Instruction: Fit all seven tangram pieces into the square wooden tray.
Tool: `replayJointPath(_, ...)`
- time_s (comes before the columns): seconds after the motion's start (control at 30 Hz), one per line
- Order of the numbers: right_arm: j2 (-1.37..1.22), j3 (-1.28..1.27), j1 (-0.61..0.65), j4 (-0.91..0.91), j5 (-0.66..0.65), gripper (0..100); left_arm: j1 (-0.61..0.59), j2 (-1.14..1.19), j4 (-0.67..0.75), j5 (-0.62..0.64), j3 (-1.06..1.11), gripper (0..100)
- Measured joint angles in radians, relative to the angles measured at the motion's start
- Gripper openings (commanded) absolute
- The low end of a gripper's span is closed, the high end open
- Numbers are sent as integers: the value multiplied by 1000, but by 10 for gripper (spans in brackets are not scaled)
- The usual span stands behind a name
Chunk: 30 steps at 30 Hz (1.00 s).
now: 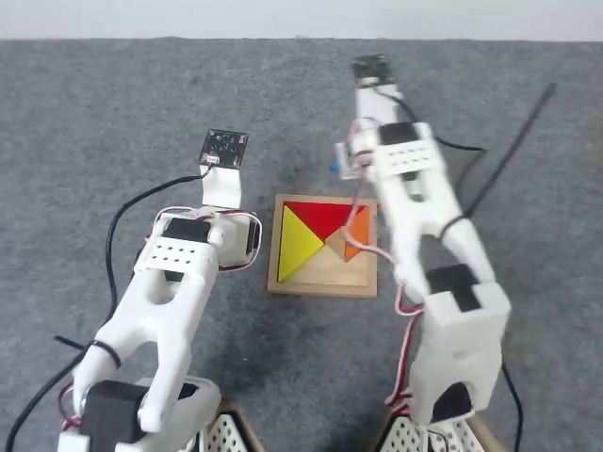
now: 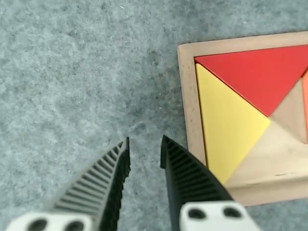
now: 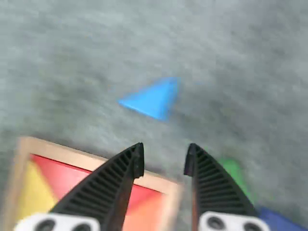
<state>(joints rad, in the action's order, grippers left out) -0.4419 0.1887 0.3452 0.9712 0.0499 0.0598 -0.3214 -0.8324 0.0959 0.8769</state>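
High view: a grey felt cover (image 1: 113,113) spreads over the whole tabletop, and a pale strip of wall (image 1: 301,19) runs past its far edge. The tray (image 1: 320,288) lies flat near the middle of the tabletop, between the two arms. Inside it, a red triangle (image 1: 325,217) sits along the far rim, a yellow triangle (image 1: 297,243) along the left rim, and an orange piece (image 1: 356,247) at the right side, partly hidden by the right arm (image 1: 424,207). The tray's near part shows bare wood (image 1: 330,271).

The left arm (image 1: 179,273) stands just beside the tray's left rim. In the left wrist view the left gripper (image 2: 144,144) is over felt close to the tray's outer rim, jaws a little apart, with nothing between them. Whether the tips touch the felt cannot be told.

The right arm crosses the tray's right rim towards the far edge of the tabletop. In the right wrist view the right gripper (image 3: 163,154) is above the tray's rim, jaws apart and holding nothing. Beyond that rim a blue triangle (image 3: 151,98) lies on the felt, apart from the tray. A green piece (image 3: 233,171) lies beside one finger, and a dark blue piece (image 3: 284,219) is near it.

Felt stretches from the left arm to the tabletop's left edge. A black cable (image 1: 509,141) slants across the far right part.
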Motion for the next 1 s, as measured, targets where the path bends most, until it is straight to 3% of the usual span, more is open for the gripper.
replayJointPath(0.1, -54, 31, 46, -51, 75, 230, 0, 0, 0, 0, 0, 108)
replayJointPath(0.43, -315, 247, 25, -78, 388, 276, 0, 0, 0, 0, 0, 108)
replayJointPath(0.83, -466, 476, 18, 61, 416, 269, 0, 0, 0, 0, 0, 108)
replayJointPath(1.0, -471, 489, 9, 89, 416, 110, 0, 0, 0, 0, 0, 108)
